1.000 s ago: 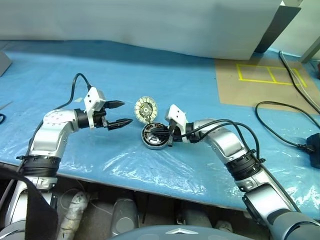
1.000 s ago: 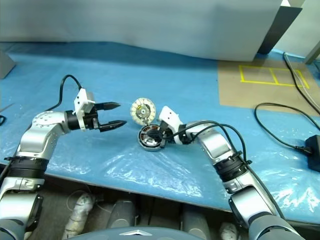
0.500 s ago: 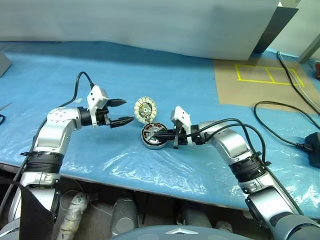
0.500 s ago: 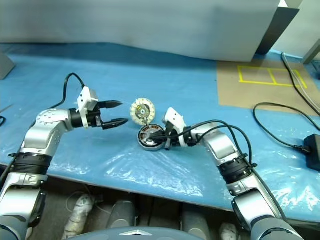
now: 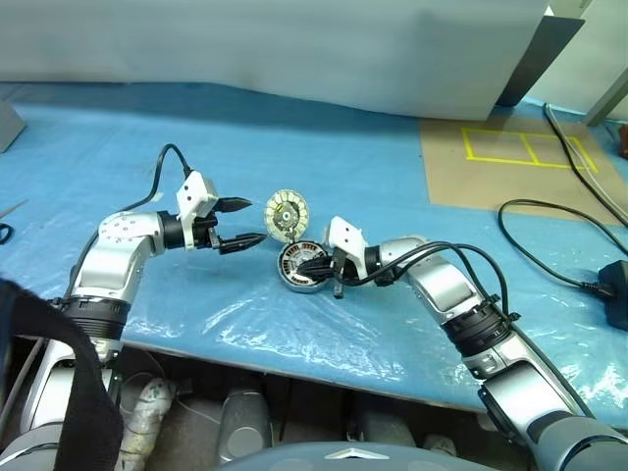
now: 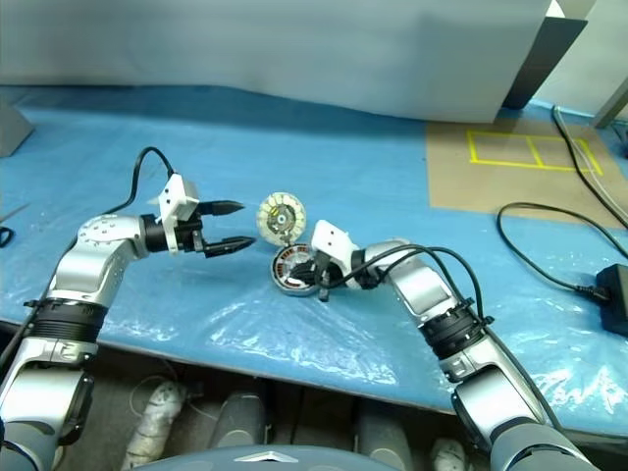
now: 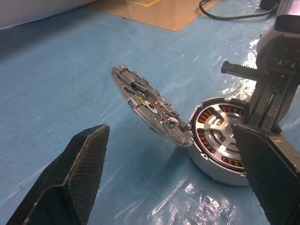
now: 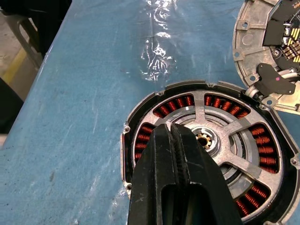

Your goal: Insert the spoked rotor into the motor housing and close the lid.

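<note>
The motor housing (image 5: 302, 267) sits on the worktop (image 5: 324, 167) between the two arms, with the spoked rotor (image 8: 220, 145) already seated inside it, copper windings showing between its spokes. The lid (image 5: 286, 214) stands propped open, tilted up from the housing's far edge where it is attached. The right end effector (image 8: 174, 140) is closed, empty, its tips over the rotor near the hub; the left end effector (image 5: 239, 222) hangs open just beside the lid, holding nothing. The housing looks like rigid, fairly heavy metal unlikely to slide; the lid is thin and stiff, its inner face carrying small parts and wires, so it is best pushed at the bare rim or outer face. The worktop is covered in blue, glossy, wrinkled plastic sheeting, with a brown panel marked in yellow tape and black cables at the robot's right.
</note>
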You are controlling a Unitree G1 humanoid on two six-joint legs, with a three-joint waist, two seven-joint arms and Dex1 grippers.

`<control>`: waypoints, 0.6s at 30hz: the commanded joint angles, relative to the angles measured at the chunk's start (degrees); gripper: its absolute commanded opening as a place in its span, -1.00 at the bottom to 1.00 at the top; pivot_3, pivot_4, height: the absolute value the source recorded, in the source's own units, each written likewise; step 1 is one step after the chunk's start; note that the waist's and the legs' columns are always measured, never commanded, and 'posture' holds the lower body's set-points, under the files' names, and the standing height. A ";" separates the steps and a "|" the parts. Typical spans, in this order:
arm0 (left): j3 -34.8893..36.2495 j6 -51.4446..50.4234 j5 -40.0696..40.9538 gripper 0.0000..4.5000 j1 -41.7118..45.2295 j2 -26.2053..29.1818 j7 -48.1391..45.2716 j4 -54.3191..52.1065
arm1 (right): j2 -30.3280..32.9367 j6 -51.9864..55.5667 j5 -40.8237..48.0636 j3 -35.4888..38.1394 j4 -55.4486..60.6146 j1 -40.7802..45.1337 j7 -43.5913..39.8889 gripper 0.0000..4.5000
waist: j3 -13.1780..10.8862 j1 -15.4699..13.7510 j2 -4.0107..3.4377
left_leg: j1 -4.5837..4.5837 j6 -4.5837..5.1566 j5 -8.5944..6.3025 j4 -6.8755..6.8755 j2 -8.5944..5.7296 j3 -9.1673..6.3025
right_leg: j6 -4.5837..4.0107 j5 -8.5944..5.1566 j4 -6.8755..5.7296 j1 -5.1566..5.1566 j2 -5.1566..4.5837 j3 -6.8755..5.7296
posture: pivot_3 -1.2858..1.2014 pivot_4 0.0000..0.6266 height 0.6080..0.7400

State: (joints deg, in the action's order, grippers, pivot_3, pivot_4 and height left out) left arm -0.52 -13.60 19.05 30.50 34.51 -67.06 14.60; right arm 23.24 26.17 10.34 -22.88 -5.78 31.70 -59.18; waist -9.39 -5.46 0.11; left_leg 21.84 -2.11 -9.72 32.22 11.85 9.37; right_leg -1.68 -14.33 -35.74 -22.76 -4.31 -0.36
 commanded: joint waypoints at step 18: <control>6.97 -1.38 3.02 0.71 19.66 -4.39 1.08 29.18 | 7.55 14.83 11.02 13.69 17.45 -8.22 4.58 -1.00 | -0.03 -0.10 0.04 | 0.38 0.00 0.01 -0.05 -0.02 -0.02 | 0.08 0.05 0.02 -0.35 0.04 -0.06 | 0.03 -0.52 1.00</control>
State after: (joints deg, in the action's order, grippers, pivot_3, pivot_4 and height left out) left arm 3.49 -13.54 19.65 48.07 29.22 -64.87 42.46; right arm 30.31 40.63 20.46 -10.63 8.34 24.08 -55.47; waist -9.42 -5.56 0.15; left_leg 22.21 -2.11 -9.71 32.14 11.84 9.35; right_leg -1.50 -14.22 -35.72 -23.12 -4.25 -0.43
